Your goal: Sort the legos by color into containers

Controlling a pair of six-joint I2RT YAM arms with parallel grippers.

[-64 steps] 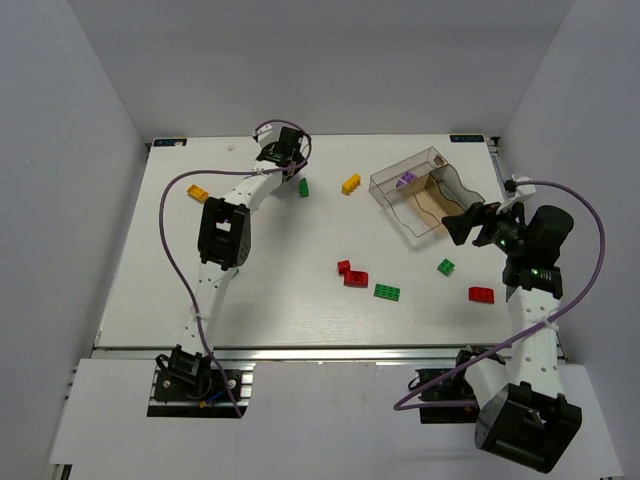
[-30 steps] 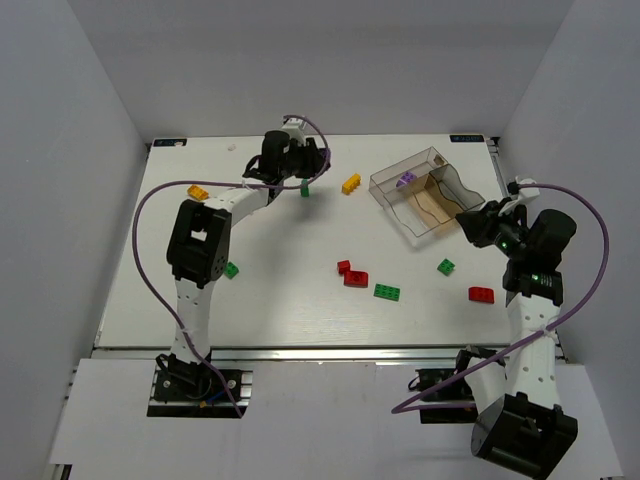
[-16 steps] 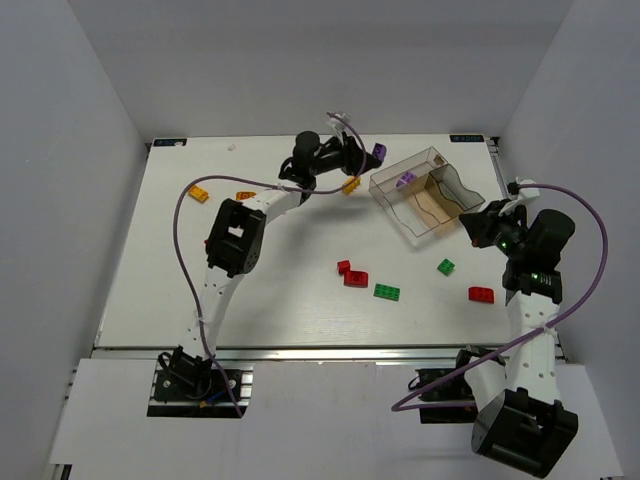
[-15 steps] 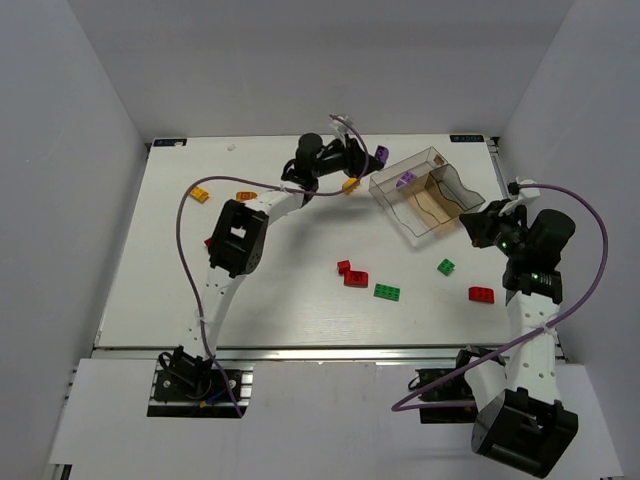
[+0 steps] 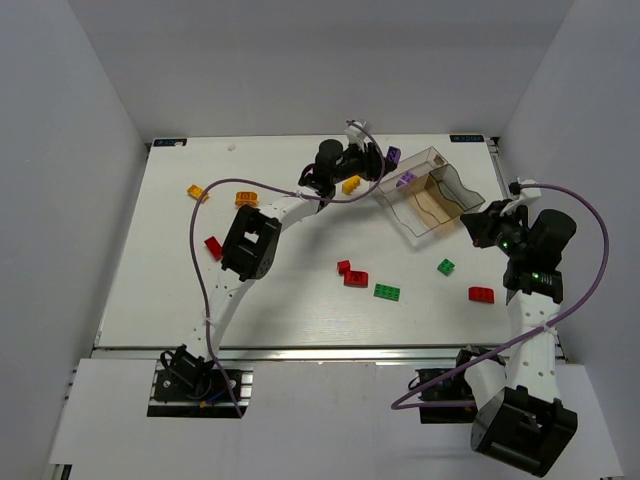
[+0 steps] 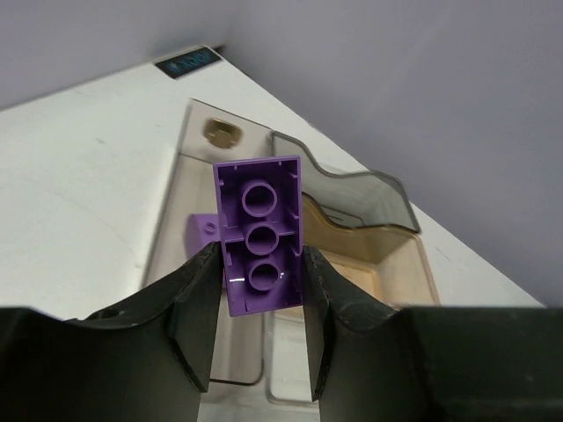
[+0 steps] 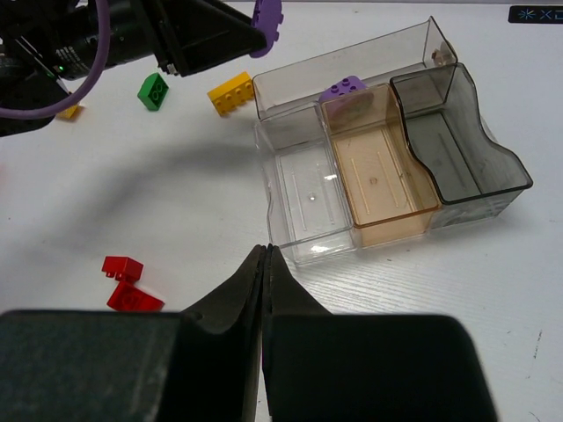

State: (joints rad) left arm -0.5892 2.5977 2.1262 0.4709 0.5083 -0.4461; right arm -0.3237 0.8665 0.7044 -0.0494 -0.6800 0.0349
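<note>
My left gripper (image 6: 259, 268) is shut on a purple lego (image 6: 259, 230), held underside up above the back edge of the clear box (image 6: 356, 186). From above, this lego (image 5: 392, 156) hangs at the far left corner of the box (image 5: 470, 192). A second purple lego (image 5: 405, 179) lies in the box's long back compartment (image 7: 387, 54). My right gripper (image 7: 266, 251) is shut on nothing, just right of the box's dark wavy-edged compartment. Beside that are a tan compartment (image 7: 378, 176) and a clear one.
Loose on the table are a yellow lego (image 5: 351, 184), two orange ones (image 5: 198, 191) (image 5: 246, 198), a red one (image 5: 213, 247), a red pair (image 5: 352, 274), four green ones (image 5: 387, 291) (image 5: 446, 266) and another red one (image 5: 481, 294). The left arm spans the back of the table.
The left gripper has swung right along the back of the table with the purple lego, up to the box's corner. The right arm has stayed in place.
</note>
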